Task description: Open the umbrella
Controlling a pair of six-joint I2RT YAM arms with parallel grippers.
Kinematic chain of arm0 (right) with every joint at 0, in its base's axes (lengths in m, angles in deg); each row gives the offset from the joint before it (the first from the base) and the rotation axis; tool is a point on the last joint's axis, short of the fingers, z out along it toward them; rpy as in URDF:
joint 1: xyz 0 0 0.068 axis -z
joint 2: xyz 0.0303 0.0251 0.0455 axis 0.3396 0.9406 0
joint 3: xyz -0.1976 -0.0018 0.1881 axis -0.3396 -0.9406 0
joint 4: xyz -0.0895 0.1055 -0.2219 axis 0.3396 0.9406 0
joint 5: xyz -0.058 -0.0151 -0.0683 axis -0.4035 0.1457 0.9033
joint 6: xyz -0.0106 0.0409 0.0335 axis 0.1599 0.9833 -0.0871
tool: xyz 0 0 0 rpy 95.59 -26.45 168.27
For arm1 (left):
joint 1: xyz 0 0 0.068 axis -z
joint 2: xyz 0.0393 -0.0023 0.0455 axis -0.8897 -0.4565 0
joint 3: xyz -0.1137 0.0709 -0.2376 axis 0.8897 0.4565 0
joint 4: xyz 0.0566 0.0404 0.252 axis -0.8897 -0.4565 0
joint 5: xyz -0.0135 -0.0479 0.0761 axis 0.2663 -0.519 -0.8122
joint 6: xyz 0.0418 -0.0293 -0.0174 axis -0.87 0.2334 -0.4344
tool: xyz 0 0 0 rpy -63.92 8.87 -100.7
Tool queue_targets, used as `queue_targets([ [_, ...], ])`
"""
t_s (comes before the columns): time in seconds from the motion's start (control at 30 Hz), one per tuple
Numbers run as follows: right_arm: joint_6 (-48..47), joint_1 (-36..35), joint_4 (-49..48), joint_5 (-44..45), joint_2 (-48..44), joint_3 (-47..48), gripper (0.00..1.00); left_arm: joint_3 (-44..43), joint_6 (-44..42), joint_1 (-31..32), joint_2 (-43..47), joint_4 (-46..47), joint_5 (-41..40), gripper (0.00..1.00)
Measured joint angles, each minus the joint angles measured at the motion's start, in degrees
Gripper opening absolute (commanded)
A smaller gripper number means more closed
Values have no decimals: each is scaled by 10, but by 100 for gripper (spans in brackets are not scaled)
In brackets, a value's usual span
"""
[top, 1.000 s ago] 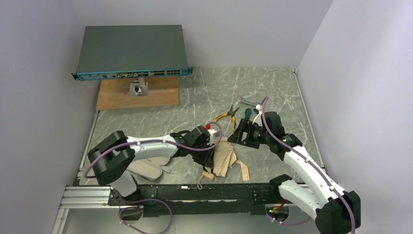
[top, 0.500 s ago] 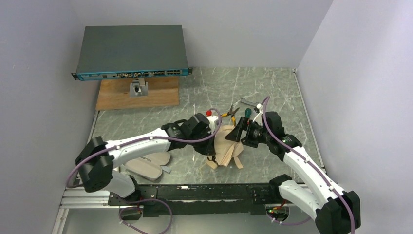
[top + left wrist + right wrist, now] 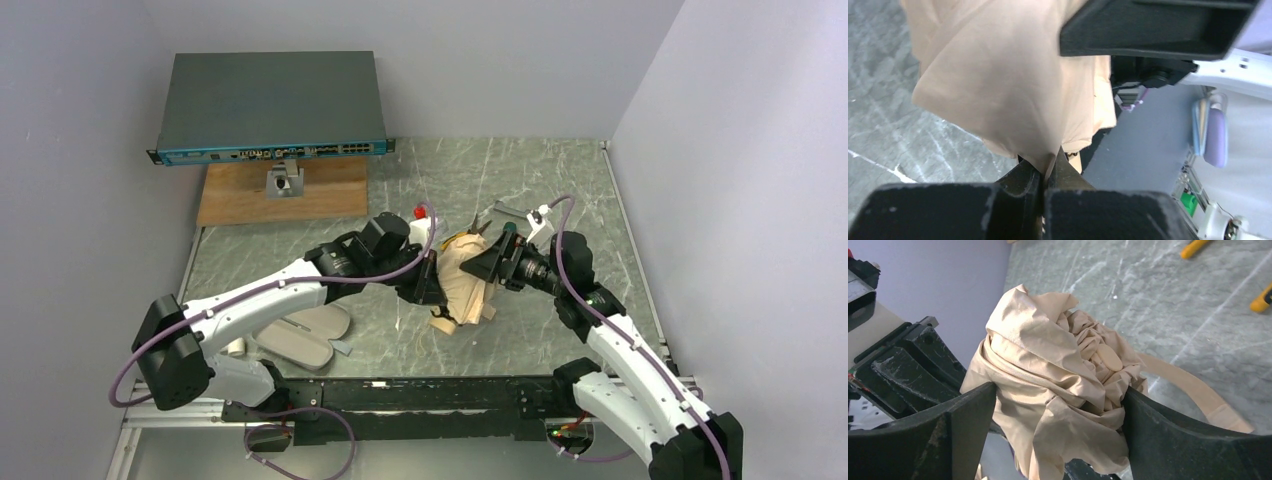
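Note:
The umbrella [image 3: 466, 287] is a crumpled tan bundle lifted off the marble table, with its cream handle [image 3: 444, 320] hanging at the low end. My left gripper [image 3: 430, 288] is shut on a fold of the tan fabric [image 3: 998, 75], and its jaws [image 3: 1048, 162] pinch the cloth tight. My right gripper [image 3: 482, 264] stands open, one finger on each side of the bunched canopy [image 3: 1058, 360], and the cloth brushes both fingers [image 3: 973, 415]. The tan strap [image 3: 1198, 390] curves out behind the right finger. The shaft is hidden inside the fabric.
A pale grey-beige sleeve [image 3: 300, 340] lies on the table at the near left. A grey network switch [image 3: 270, 105] sits on a stand over a wooden board [image 3: 285, 190] at the back left. Yellow plier handles [image 3: 1262, 300] lie beyond the umbrella. Walls close in on both sides.
The left gripper closed on the fabric and carried the umbrella up and toward the back. The right gripper rose a little and opened wider around the canopy.

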Motion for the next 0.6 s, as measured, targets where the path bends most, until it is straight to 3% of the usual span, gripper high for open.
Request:
queue_targets([
  [0.1,19,3,-53,-24,-2,-17,63,0,0,-3,7,11,36,0],
  [0.23,32,7,-96,-45,-7,-25,12,0,2,-9,12,17,79,1],
  [0.27,33,9,-103,-46,-10,-25,0,0,1,-10,14,16,86,8],
  [0.3,33,10,-108,-47,-14,-23,0,0,1,-11,14,16,90,28],
  [0.37,34,11,-106,-49,-20,-16,0,0,-2,-12,15,14,98,84],
  [0.4,29,10,-101,-47,-20,-8,0,-1,-11,-11,15,17,104,98],
  [0.6,2,3,0,0,1,73,0,-29,-23,4,33,21,66,99],
])
